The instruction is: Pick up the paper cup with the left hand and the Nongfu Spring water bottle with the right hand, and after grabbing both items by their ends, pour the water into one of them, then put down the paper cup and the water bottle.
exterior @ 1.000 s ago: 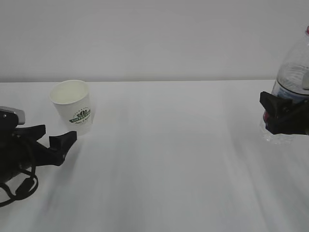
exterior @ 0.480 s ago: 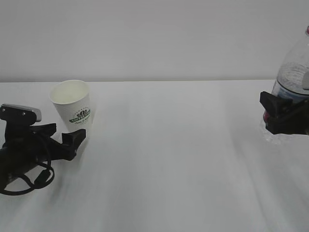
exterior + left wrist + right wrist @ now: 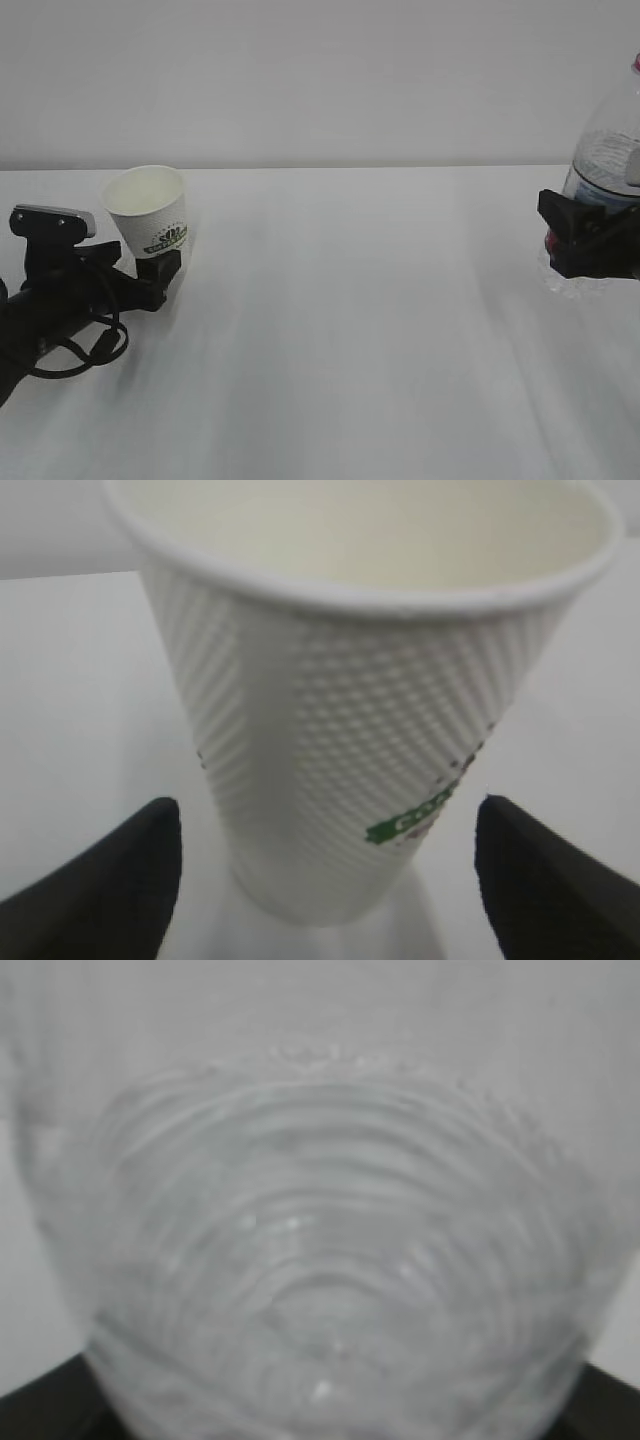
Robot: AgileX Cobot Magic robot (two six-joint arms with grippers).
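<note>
The right hand (image 3: pixel 590 245) is gripping the water bottle (image 3: pixel 605 150) while the wide-open left hand (image 3: pixel 150 272) is straddling the paper cup (image 3: pixel 150 215) on the desk (image 3: pixel 380 330), lifting and pouring awaiting.

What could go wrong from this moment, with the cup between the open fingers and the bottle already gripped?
1. The paper cup stands between the left gripper, whose fingers are open and low near its base. A hard close may crush the thin wall, or a bump could tip the light cup.
2. The right gripper holds the water bottle on its lower half. Tilting it could let the ribbed, smooth plastic slip.
</note>
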